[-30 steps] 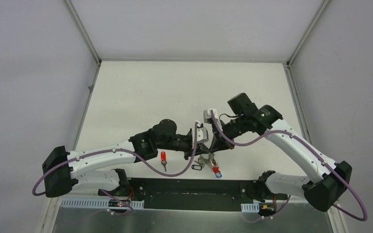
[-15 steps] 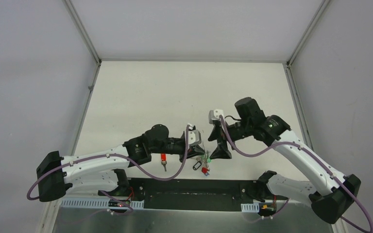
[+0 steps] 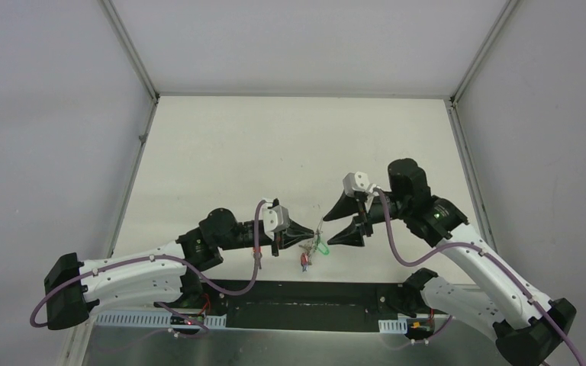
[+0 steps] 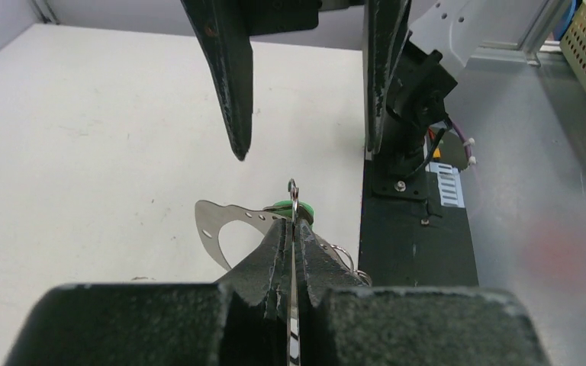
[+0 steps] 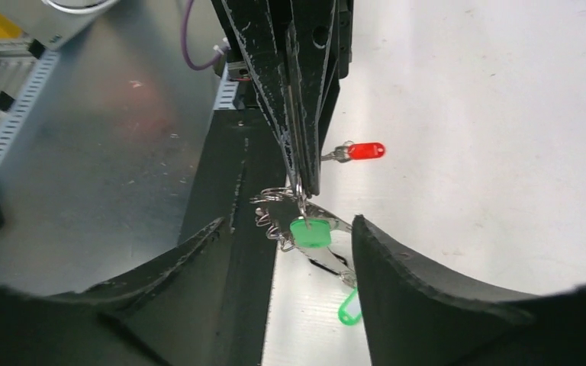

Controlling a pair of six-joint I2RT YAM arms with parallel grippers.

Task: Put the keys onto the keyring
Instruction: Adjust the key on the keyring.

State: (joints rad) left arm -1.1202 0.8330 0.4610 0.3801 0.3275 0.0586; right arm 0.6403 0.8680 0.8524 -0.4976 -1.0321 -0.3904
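- Top external view: your left end effector (image 3: 305, 232) was pinched shut on the keyring (image 3: 314, 241), close to the near edge of the bench (image 3: 236, 152). Your right end effector (image 3: 326, 230) faced it from the right with its jaws spread wide. It gripped nothing, with one finger on the far side of the ring and one on the near side. A green-headed key (image 3: 321, 248) and a red-headed key (image 3: 305, 263) sat in the small cluster just under the ring.
- Left wrist view: your two black fingers were pressed flat together on a thin grey wire. The wire ran up between them and ended in a small curl past the tips. The green head sat just beyond the tips, beside a flat silver plate (image 4: 217, 225) with small holes. Whether that plate was part of the ring could not be told. The right fingers stood well apart beyond, neither touching the wire.
- Right wrist view: the left fingers pointed toward the camera, and the wire and green head sat at their tips between your wide right fingers. A second red-headed key (image 5: 362, 150) lay alone on the bench beyond. A green piece (image 5: 349, 309) showed lower in the frame.
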